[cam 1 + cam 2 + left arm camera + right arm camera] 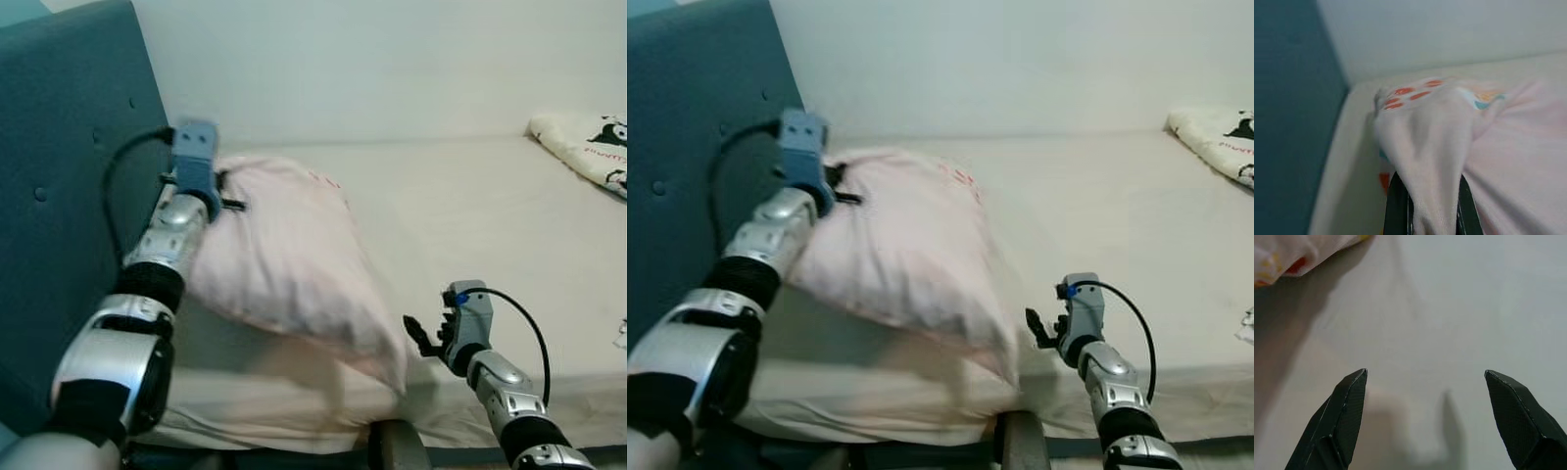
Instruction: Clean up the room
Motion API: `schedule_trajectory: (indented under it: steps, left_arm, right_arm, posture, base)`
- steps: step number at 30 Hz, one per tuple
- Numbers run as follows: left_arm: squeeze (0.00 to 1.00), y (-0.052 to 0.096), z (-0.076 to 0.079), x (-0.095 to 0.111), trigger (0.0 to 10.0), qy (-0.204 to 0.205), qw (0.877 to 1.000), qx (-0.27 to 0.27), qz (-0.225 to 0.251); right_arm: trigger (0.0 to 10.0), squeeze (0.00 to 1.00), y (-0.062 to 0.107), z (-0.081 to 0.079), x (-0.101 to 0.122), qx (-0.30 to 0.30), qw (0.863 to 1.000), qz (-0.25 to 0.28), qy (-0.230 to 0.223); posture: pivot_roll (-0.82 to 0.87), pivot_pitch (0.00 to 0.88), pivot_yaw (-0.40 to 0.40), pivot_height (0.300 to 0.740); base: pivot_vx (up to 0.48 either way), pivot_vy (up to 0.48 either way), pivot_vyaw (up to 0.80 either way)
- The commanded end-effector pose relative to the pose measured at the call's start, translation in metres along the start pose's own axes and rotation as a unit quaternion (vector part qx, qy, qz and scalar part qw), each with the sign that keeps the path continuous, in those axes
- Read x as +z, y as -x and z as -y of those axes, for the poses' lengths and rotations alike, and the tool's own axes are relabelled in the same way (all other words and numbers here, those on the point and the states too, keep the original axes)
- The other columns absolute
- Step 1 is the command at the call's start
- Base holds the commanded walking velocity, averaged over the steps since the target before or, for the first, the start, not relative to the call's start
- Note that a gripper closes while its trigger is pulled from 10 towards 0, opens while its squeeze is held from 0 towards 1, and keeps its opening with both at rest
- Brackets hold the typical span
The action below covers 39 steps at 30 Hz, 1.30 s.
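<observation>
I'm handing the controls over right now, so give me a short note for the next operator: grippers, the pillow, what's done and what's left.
Left gripper: shut on a fold of the pink pillow, at its end by the teal headboard.
Right gripper: open, holding nothing, above the bare sheet of the bed near the pillow's lower corner.
Pillow is held up tilted over the bed, beside the headboard. A patterned blanket is bunched at the bed's far right.
Left: settle the pillow, release, probably tidy the blanket.

L pincer (1427,215) pinching pillow (1449,147)

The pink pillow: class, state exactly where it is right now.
The pink pillow is held up over the bed's left end beside the teal headboard, its far corner pinched by the left pincer.
</observation>
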State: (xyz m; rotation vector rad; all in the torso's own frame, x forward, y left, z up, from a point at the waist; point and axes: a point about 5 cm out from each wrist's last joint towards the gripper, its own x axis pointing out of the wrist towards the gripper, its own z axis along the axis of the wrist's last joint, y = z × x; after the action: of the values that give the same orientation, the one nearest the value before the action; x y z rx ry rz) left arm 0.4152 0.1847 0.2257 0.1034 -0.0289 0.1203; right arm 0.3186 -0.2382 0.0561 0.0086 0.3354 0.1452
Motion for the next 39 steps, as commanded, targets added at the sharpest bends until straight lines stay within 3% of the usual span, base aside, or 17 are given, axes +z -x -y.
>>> schedule_trajectory:
  steps: [1,3,4,5,8,13,16,23,25,26,27,29,31,33,37,39]
  left_arm:
    - [0.0,0.004,-0.035,-0.021,0.0,-0.004,0.995,0.097,-0.029]
    - [0.0,0.004,-0.035,-0.021,0.0,-0.004,0.995,0.097,-0.029]
    - [0.0,0.009,-0.049,-0.036,0.0,-0.003,0.989,0.139,-0.051]
    - [0.0,0.009,-0.049,-0.036,0.0,-0.003,0.989,0.139,-0.051]
    - [0.0,0.029,-0.088,-0.07,0.0,0.006,0.966,0.249,-0.077]
    - [0.0,0.043,-0.108,-0.084,0.0,0.01,0.95,0.302,-0.075]
    - [0.0,0.063,-0.13,-0.1,0.0,0.017,0.928,0.367,-0.067]
    - [0.0,0.075,-0.138,-0.111,0.0,0.057,0.904,0.417,-0.068]
    - [0.0,0.086,-0.141,-0.128,0.0,0.098,0.886,0.444,-0.096]
    - [0.0,0.086,-0.141,-0.128,0.0,0.098,0.886,0.444,-0.096]
    - [0.0,0.094,-0.142,-0.137,0.0,0.112,0.876,0.457,-0.107]
    - [0.0,0.094,-0.142,-0.137,0.0,0.112,0.876,0.457,-0.107]
    - [0.0,0.105,-0.146,-0.145,0.0,0.13,0.861,0.479,-0.11]
    - [0.0,0.105,-0.146,-0.145,0.0,0.13,0.861,0.479,-0.11]
    - [0.0,0.117,-0.158,-0.124,0.0,0.147,0.851,0.501,-0.052]
    - [0.0,0.117,-0.158,-0.124,0.0,0.147,0.851,0.501,-0.052]
  right_arm:
    - [10.0,0.0,0.0,-0.003,-0.001,0.003,1.0,0.001,-0.004]
    - [10.0,0.0,0.0,-0.003,-0.001,0.003,1.0,0.001,-0.004]
    - [10.0,0.0,0.0,-0.004,0.0,0.007,1.0,0.003,-0.002]
    - [10.0,0.0,0.0,-0.004,0.0,0.007,1.0,0.003,-0.002]
    - [10.0,0.0,0.0,-0.008,0.001,0.015,1.0,0.006,0.003]
    - [10.0,0.0,-0.001,-0.01,0.002,0.02,1.0,0.009,0.006]
    - [10.0,0.0,-0.003,-0.013,0.007,0.032,0.999,0.015,0.01]
    - [10.0,0.0,-0.006,-0.019,0.013,0.05,0.998,0.018,0.024]
    - [10.0,0.0,-0.007,-0.023,0.016,0.057,0.998,0.023,0.029]
    - [10.0,0.0,-0.007,-0.023,0.016,0.057,0.998,0.023,0.029]
    - [10.0,0.0,-0.008,-0.025,0.017,0.061,0.997,0.026,0.028]
    - [10.0,0.0,-0.008,-0.025,0.017,0.061,0.997,0.026,0.028]
    - [10.0,0.0,-0.008,-0.029,0.016,0.069,0.997,0.027,0.031]
    - [10.0,0.0,-0.008,-0.029,0.016,0.069,0.997,0.027,0.031]
    - [10.0,0.0,-0.008,-0.04,0.016,0.108,0.992,0.025,0.055]
    - [10.0,0.0,-0.008,-0.04,0.016,0.108,0.992,0.025,0.055]
  posture:
    - [-0.05,0.0,0.046,0.54]
    - [-0.05,0.0,0.046,0.54]
    - [-0.05,0.0,0.045,0.54]
    - [-0.05,0.0,0.045,0.54]
    - [-0.04,0.0,0.043,0.54]
    - [-0.04,0.0,0.04,0.54]
    - [-0.02,0.0,0.024,0.54]
    - [-0.01,0.0,0.022,0.54]
    - [-0.01,0.0,0.025,0.54]
    - [-0.01,0.0,0.025,0.54]
    - [-0.01,0.0,0.029,0.54]
    - [-0.01,0.0,0.029,0.54]
    - [0.0,0.0,0.028,0.54]
    - [0.0,0.0,0.028,0.54]
    - [0.02,0.0,0.006,0.54]
    - [0.02,0.0,0.006,0.54]
  base:
    - [0.0,0.0,0.0]
    - [0.0,0.0,0.0]
    - [0.0,0.0,0.0]
    - [0.0,0.0,0.0]
    - [0.0,0.0,0.0]
    - [0.0,0.0,0.0]
    - [0.0,0.0,0.0]
    - [0.0,0.0,0.0]
    - [0.0,0.0,0.0]
    - [0.0,0.0,0.0]
    - [0.0,0.0,0.0]
    - [0.0,0.0,0.0]
    - [0.0,0.0,0.0]
    - [0.0,0.0,0.0]
    - [0.0,0.0,0.0]
    - [0.0,0.0,0.0]
